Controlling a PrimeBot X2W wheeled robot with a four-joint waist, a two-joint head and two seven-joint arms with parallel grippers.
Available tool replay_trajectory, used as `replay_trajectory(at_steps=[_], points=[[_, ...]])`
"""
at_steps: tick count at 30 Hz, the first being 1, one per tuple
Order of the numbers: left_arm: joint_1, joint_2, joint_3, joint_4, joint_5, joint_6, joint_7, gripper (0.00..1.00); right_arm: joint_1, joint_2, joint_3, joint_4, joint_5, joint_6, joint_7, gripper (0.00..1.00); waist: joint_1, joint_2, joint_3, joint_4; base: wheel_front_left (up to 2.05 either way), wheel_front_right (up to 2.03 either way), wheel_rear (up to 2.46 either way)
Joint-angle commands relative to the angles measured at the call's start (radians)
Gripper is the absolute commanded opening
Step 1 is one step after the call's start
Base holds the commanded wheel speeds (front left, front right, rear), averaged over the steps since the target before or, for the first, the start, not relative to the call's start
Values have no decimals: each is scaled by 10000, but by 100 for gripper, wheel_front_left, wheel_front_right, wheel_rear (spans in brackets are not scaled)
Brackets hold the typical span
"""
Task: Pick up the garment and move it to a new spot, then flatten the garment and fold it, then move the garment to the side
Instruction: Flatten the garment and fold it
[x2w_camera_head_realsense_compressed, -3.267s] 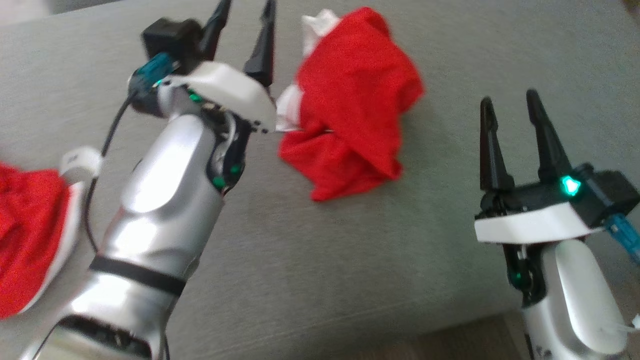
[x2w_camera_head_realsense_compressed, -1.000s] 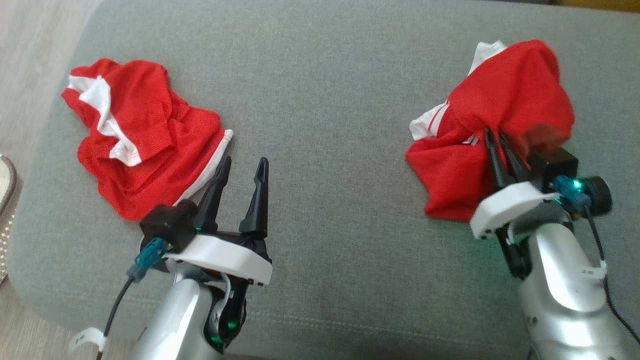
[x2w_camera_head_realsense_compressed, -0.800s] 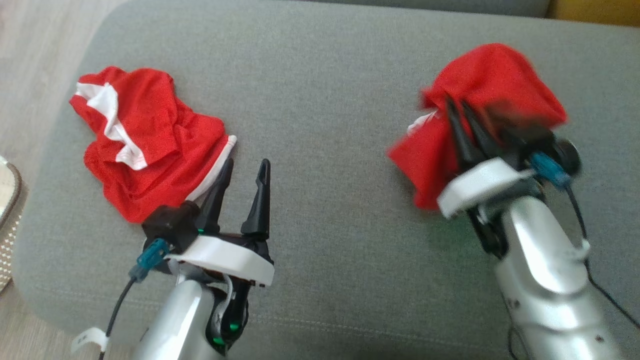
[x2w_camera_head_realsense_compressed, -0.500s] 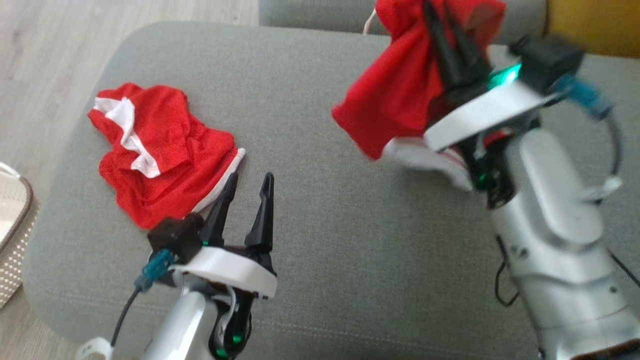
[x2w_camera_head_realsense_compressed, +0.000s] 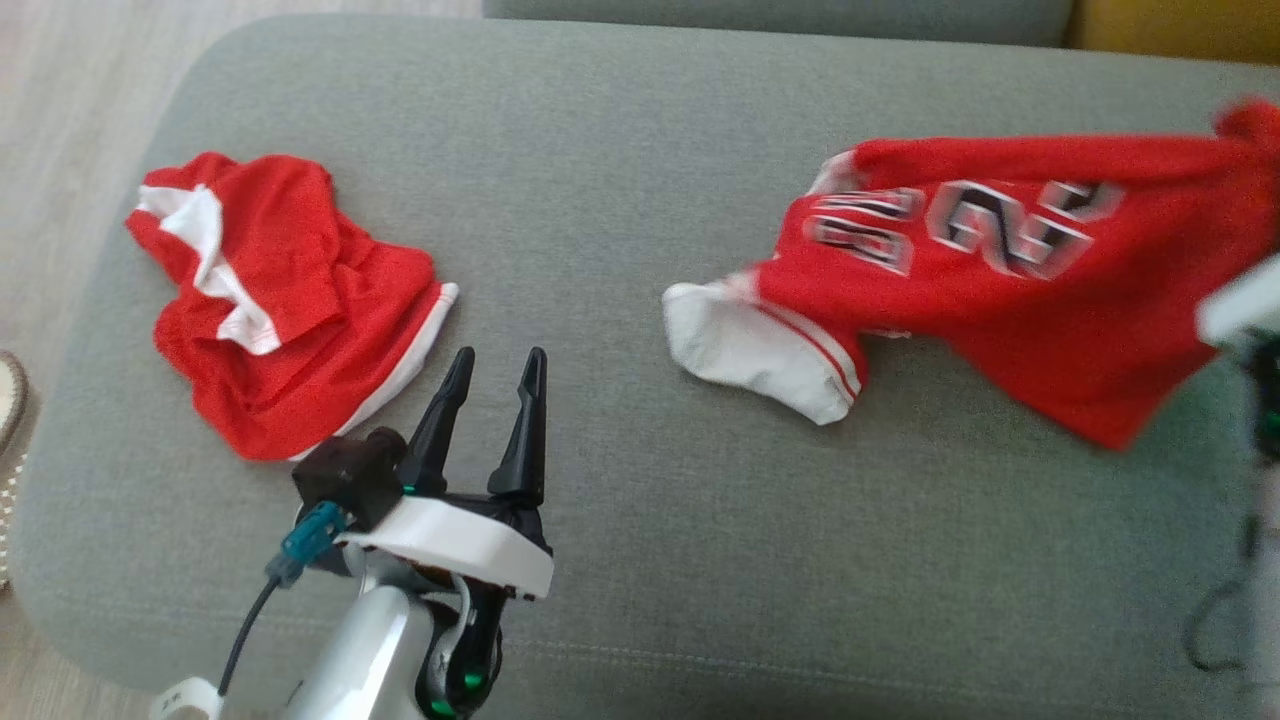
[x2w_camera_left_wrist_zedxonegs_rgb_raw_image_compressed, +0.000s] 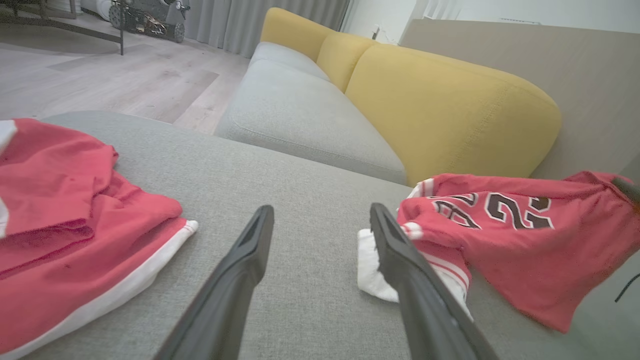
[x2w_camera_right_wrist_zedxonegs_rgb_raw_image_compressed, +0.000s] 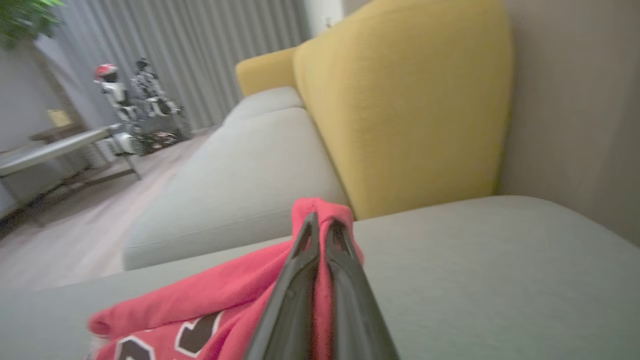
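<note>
While the right gripper (x2w_camera_right_wrist_zedxonegs_rgb_raw_image_compressed: 322, 220) stood clenched, its two dark fingers pressed together on a bunched fold of the red jersey (x2w_camera_head_realsense_compressed: 1010, 290), the garment ran stretched from that pinch at the right edge of the head frame toward the centre. Its numbered face was turned up and blurred. Its white-trimmed end (x2w_camera_head_realsense_compressed: 760, 360) lay on the grey cushion (x2w_camera_head_realsense_compressed: 620, 150) just right of frame centre. Whether the lifted right part of the jersey touched the cushion could not be told. The left gripper (x2w_camera_head_realsense_compressed: 500, 355) sat at the lower left-centre of the head frame, released, with its jaws spread wide and its fingers pointing up-frame over bare cushion. A second red garment (x2w_camera_head_realsense_compressed: 270, 310) with white trim lay crumpled at the left of the frame, just up-left of the left fingers and well apart from the jersey. At the upper right of the left wrist frame, a yellow sofa back (x2w_camera_left_wrist_zedxonegs_rgb_raw_image_compressed: 440, 100) rose behind the cushion.
</note>
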Motion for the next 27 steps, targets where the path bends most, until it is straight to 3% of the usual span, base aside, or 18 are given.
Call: replay_trajectory(at_steps=[1, 5, 7, 11, 16, 22, 27], points=[[-486, 47, 298, -359, 26, 54, -61, 100, -140, -346, -569, -138, -542, 75, -138, 0, 0, -1, 138, -154, 0, 0, 0], [-547, 47, 341, -291, 67, 40, -61, 100, 2, -543, -2036, 233, -1336, 75, -217, 0, 0, -1, 197, -402, 0, 0, 0], [-563, 47, 349, -253, 93, 17, -61, 100, 63, -593, -2447, 406, -2003, 75, -216, 100, 0, -1, 203, -545, 0, 0, 0], [-580, 47, 368, -183, 121, -7, -61, 100, -9, -268, -2289, 564, -2471, 75, -405, 100, 0, -1, 111, -823, 0, 0, 0], [-543, 47, 367, -123, 131, -23, -61, 100, 329, 167, -1175, 103, -2229, 75, -981, 100, 0, -1, -146, -1096, 0, 0, 0], [-449, 47, 395, -122, 109, -15, -61, 100, 1557, 598, 245, -1277, -1317, 75, -1212, 100, 0, -1, -419, -1293, 0, 0, 0], [-327, 47, 374, -130, 54, -16, -61, 100, 2783, 894, 783, -2464, -770, 75, -1103, 100, 0, -1, -563, -1425, 0, 0, 0]])
